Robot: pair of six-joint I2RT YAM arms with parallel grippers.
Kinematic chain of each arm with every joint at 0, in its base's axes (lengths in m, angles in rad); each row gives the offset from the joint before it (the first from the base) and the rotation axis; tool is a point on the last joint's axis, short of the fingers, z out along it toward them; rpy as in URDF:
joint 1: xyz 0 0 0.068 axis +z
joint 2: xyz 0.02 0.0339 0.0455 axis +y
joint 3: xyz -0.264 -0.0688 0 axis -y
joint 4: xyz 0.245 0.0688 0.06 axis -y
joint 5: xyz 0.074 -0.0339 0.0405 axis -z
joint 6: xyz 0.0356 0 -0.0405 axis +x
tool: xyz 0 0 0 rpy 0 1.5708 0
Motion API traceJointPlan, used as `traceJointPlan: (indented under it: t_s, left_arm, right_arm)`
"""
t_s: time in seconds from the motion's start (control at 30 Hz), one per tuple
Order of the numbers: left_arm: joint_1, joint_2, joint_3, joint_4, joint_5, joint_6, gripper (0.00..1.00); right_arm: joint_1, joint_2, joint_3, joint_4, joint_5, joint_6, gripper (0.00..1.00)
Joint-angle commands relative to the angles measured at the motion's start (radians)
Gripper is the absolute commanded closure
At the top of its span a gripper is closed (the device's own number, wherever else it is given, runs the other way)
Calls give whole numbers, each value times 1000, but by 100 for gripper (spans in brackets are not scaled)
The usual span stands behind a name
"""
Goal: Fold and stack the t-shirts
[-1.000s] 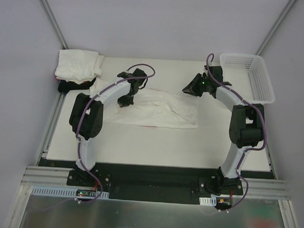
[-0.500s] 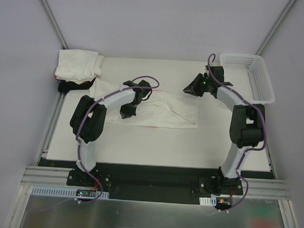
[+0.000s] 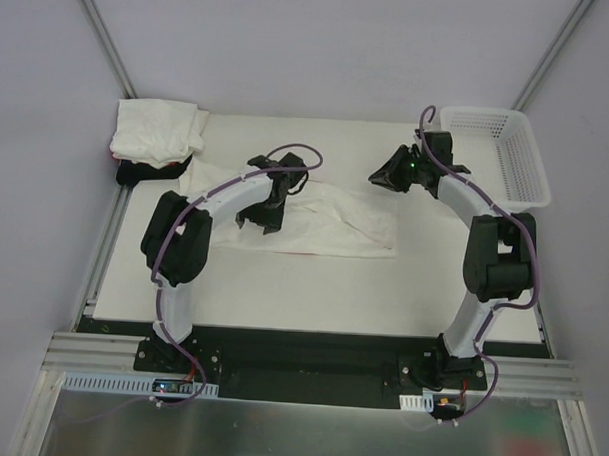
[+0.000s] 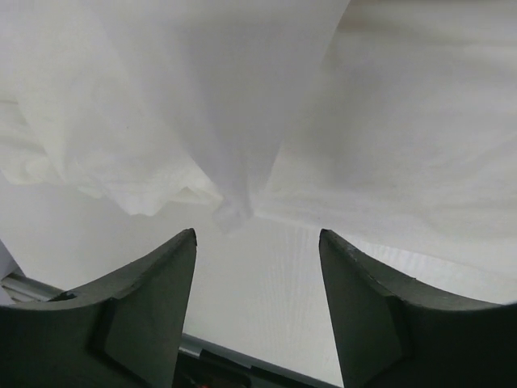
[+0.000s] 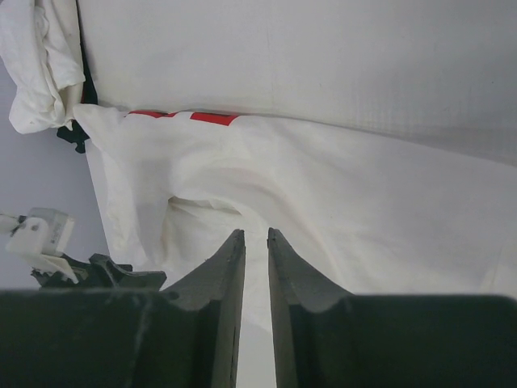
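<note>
**Left hand spread over the white shirt, right hand nearly closed above its far side**

Left hand (image 4: 257, 242) is hanging with fingers wide apart, nothing sitting between them. A white shirt (image 3: 335, 224) is filling its wrist view, with a loose fold drooping toward the gap between the fingers. From above, this hand is hovering over the left half of that shirt.

Right hand (image 5: 254, 234) is showing fingers almost together with only a thin slit between them, and nothing visibly clamped. It is hanging above the shirt's far-right part.

The white shirt is lying spread and wrinkled across the middle of the desk (image 3: 312, 288). A strip of red print (image 5: 214, 118) is showing at one edge of it.

A pile of folded white shirts (image 3: 158, 131) is sitting in the far-left corner, resting on a black shirt (image 3: 136, 172). A white mesh basket (image 3: 507, 155) is standing at the far-right corner, well apart from the shirts.
</note>
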Motion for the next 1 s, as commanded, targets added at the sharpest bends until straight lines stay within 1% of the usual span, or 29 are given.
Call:
traceJointPlan:
  t_s: [0.0,0.07,0.1,0.17,0.2,0.33,0.4,0.43,0.53,0.6,0.63,0.83,0.97]
  left_arm:
    - [-7,-55,151,-15,-17,27,36]
    - [5,-80,195,-12,-55,19,36]
    - [13,-88,203,-10,-66,9,36]
    - [39,-91,214,-1,-86,-13,37]
    - [67,-86,219,1,-91,-43,37]
    - [108,-36,226,25,-181,-152,38]
    - [131,-28,197,83,-163,-206,39]
    - [156,-28,185,105,-125,-229,39]
    - [214,-54,95,216,-36,-301,39]
    - [234,-72,27,261,-14,-346,39]
    - [243,-86,12,287,-14,-352,39]
    - [251,-100,-10,303,-54,-389,39]
    - [272,-91,-24,353,-24,-395,40]
  right_arm:
    - [-1,-47,5,24,-5,-5,79]
    - [2,-36,11,19,-2,-11,78]
    - [5,-28,15,18,2,-14,75]
    - [14,4,37,19,-7,-10,73]
    - [20,16,46,23,-8,-8,71]
    - [48,80,86,18,-8,-13,67]
    - [60,119,90,26,4,-16,62]
    - [62,134,97,24,-7,-17,62]
    - [65,168,97,27,-10,-17,59]
    - [65,173,78,32,-7,-22,59]
    - [65,171,71,33,-5,-20,59]
    - [64,165,45,39,8,-11,59]
    - [62,153,34,50,22,12,59]
